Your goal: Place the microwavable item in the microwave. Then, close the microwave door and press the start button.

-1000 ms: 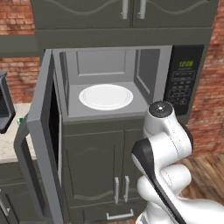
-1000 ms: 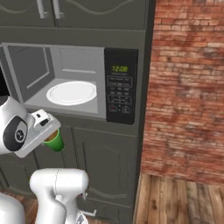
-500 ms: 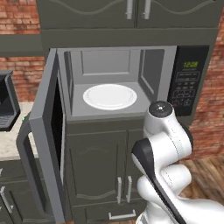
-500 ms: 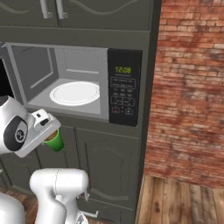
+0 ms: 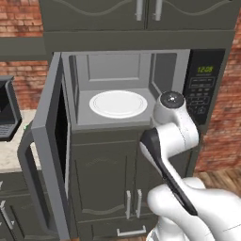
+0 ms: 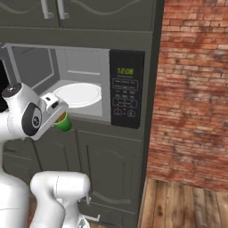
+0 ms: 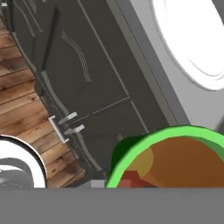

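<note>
The microwavable item (image 6: 63, 122), a small green cup with brown contents, hangs just below and in front of the microwave's opening, and my gripper (image 6: 59, 116) is shut on it. Seen from the hand, the cup's green rim (image 7: 131, 151) fills the lower right, with the white turntable (image 7: 197, 39) beyond it. The microwave (image 5: 141, 63) stands open, its turntable (image 5: 117, 103) bare and its black keypad (image 6: 126, 95) showing a green display. The microwave door (image 5: 47, 141) swings out to the left, with its bar handle (image 5: 27, 183) nearest me. My own arm hides the cup in the left base view.
A dark appliance (image 5: 7, 110) sits on the pale counter (image 5: 12, 157) left of the open door. Grey cabinet doors (image 5: 108, 188) stand below the microwave. A brick wall (image 6: 191, 89) and wooden floor (image 6: 187, 205) lie to the right.
Both base views have shifted slightly, so the camera moved with the base. The arm has moved higher with the green cup still in its grip.
</note>
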Available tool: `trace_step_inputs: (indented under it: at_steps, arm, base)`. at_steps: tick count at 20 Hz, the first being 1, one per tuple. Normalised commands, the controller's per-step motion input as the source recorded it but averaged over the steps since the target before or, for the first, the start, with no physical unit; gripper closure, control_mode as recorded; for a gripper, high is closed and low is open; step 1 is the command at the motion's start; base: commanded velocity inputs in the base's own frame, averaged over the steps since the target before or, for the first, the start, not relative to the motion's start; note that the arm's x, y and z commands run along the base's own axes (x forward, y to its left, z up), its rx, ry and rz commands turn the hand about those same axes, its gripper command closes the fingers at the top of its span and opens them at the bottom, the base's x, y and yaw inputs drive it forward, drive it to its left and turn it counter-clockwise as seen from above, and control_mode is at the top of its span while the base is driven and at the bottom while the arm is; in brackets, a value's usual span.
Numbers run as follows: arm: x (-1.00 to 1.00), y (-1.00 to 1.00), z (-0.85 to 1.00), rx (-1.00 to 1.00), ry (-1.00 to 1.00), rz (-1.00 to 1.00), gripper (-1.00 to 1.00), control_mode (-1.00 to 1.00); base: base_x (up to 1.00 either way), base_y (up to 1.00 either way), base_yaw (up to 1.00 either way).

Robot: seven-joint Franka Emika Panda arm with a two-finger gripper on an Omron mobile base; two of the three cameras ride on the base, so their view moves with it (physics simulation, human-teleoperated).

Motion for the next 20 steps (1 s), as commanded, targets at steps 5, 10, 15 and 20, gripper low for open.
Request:
trace_step_inputs:
  at_steps: [5,10,15,20]
  arm:
    - [0.8,0.21,0.16,0.0,-0.03,0.02,1.0,-1.0]
    - [0.97,0.36,0.0,0.0,0.0,0.0,1.0,-1.0]
    - [0.8,0.14,0.0,0.0,0.0,0.01,1.0,-1.0]
    - [0.66,0.11,-0.06,-0.01,0.0,0.0,1.0,-1.0]
  base:
    - [0.0,0.0,0.0]
    - [0.0,0.0,0.0]
    - [0.0,0.0,0.0]
    - [0.0,0.0,0.0]
